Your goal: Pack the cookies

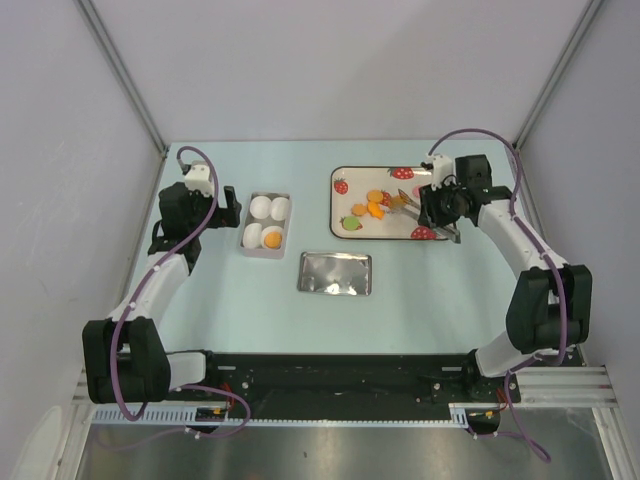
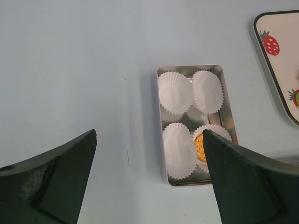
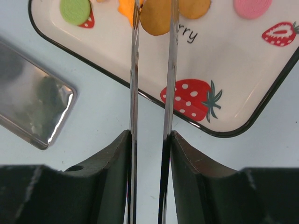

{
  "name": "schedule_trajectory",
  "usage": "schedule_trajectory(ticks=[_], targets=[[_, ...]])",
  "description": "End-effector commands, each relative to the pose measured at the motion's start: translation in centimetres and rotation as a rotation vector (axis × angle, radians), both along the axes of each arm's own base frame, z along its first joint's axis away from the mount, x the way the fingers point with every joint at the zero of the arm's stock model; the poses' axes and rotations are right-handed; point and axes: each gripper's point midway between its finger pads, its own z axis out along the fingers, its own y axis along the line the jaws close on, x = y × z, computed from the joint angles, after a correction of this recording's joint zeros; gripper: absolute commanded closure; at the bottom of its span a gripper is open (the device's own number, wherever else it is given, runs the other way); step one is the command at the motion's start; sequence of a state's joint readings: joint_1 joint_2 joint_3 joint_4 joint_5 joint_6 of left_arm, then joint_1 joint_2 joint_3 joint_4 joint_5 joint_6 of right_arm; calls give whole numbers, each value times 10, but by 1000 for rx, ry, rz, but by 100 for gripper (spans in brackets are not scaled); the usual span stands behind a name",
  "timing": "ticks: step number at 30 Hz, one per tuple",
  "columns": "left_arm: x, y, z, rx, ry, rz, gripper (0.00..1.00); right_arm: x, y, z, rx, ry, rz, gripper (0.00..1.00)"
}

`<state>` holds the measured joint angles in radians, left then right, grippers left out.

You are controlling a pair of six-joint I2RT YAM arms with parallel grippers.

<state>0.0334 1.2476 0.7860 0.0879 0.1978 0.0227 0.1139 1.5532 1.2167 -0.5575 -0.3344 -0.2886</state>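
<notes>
Several orange-yellow cookies [image 1: 375, 205] lie on a white strawberry-print tray [image 1: 345, 175]. My right gripper [image 1: 432, 205] [image 3: 149, 135] is shut on metal tongs [image 3: 134, 70], whose two blades reach over the tray. One cookie [image 3: 156, 18] sits between the blade tips at the top edge of the right wrist view, and another cookie [image 3: 194, 7] lies just to its right. A metal tin [image 1: 266, 224] [image 2: 161, 140] holds white paper cups [image 2: 175, 92], and one cup has a cookie [image 2: 199, 147] in it. My left gripper [image 1: 225, 200] [image 2: 149, 133] hangs open just left of the tin, holding nothing.
The tin's shiny lid [image 1: 335, 272] [image 3: 32, 98] lies flat in front of the tray. A green disc [image 3: 74, 10] and a pink disc [image 3: 252, 7] also lie on the tray. Grey walls enclose the table on three sides.
</notes>
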Motion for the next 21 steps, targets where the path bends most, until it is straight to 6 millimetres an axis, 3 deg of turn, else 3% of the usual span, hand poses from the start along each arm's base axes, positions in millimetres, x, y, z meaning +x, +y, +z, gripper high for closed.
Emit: schedule_trajectory(ticks=[1,4,8,9,10,12,13,15,17,19,20,21], targets=[[1,-2,14,-14,-50,-12,0,8,12,53,47,-115,23,59],[2,-3,16,-16,-53,-15,0,10,23,71,50,-149,40,59],[2,-3,19,-21,-62,-18,0,10,61,93,51,-192,112,59],[2,-4,20,-22,-63,-19,0,12,68,90,44,-179,118,59],[1,-3,20,-22,-63,-16,0,16,76,102,50,-205,130,59],[1,-1,21,-18,-67,-4,0,15,99,98,44,-192,168,59],[1,0,21,-17,-69,0,0,18,110,109,52,-214,184,59],[1,1,20,-14,-67,6,0,19,134,105,46,-212,223,59],[1,3,19,-10,-67,16,0,19,161,114,54,-238,270,59],[0,6,16,-28,-60,48,0,23,179,103,37,-218,290,59],[1,7,17,-30,-66,57,0,21,194,113,50,-240,316,59],[1,9,17,-34,-65,69,0,21,202,110,48,-237,331,59]])
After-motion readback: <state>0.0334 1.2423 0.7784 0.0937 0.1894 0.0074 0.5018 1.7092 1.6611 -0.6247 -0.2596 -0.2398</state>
